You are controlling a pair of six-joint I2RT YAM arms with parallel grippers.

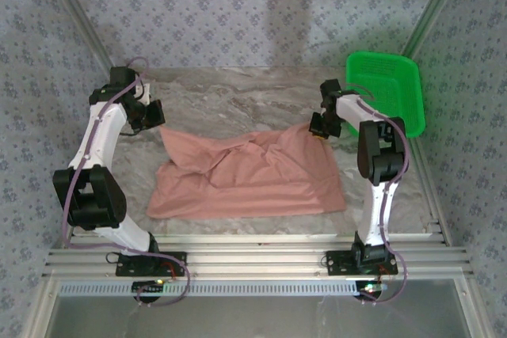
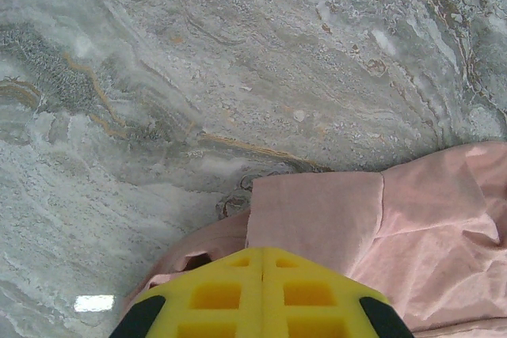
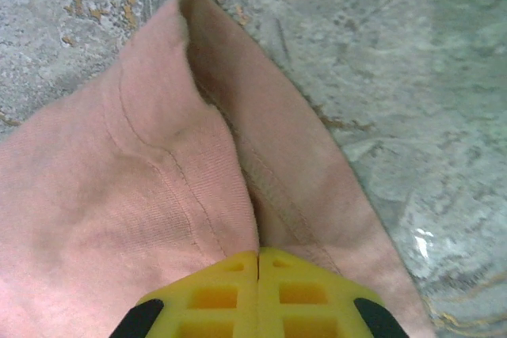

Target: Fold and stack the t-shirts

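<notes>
Salmon-pink t-shirt (image 1: 245,180) is laid crumpled on the marble table (image 1: 238,93), roughly mid-table. Its near hem is lying flat, close to the table's near edge. The middle of the cloth is creased and bunched, with folds running up toward the shirt's far corners.

The far-left corner of the shirt is pinched by the left gripper (image 1: 152,120), toward the table's left edge. In the left wrist view its yellow fingers (image 2: 222,294) are pressed together with no gap. Pink cloth comes out from under the tips, and bare marble is seen beyond.

The far-right corner is clamped by the right gripper (image 1: 319,127). In the right wrist view the jaws are closed tight on a seamed fold of cloth, which is ridged up away from the tips.

Green basket (image 1: 392,89) is sat at the table's far right corner, apart from the shirt.
</notes>
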